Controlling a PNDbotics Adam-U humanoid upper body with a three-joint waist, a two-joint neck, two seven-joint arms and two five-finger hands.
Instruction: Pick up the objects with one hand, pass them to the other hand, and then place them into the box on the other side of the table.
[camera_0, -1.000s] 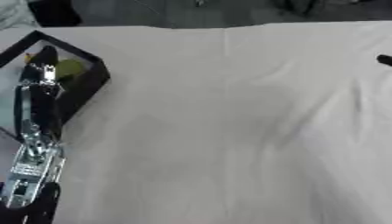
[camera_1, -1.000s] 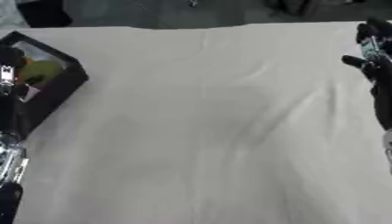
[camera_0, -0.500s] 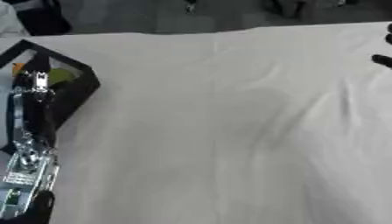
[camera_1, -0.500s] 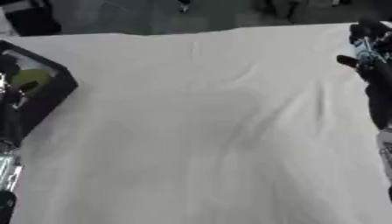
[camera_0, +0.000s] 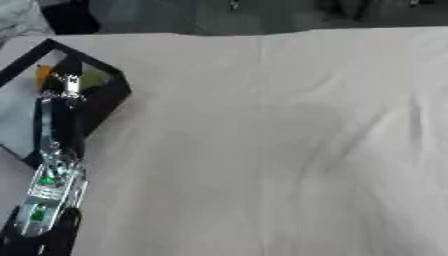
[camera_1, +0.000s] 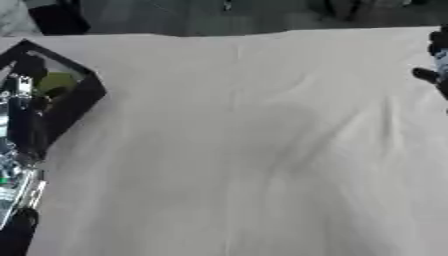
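A black box stands at the table's left edge. Inside it lie a yellow-green object and an orange one. My left arm reaches up from the lower left, and my left hand hangs over the box's inner side, beside the green object. Its shape is too blurred to make out. Nothing shows in it. My right hand shows only as dark parts at the right edge of the right eye view, above the cloth, with nothing seen in it.
A white cloth with a few creases covers the table. Dark objects stand on the floor past the far edge. A pale bundle lies at the top left corner.
The whole picture has shifted, so the camera has moved. My left hand stays over the box. My right hand now shows less, nearer the right edge.
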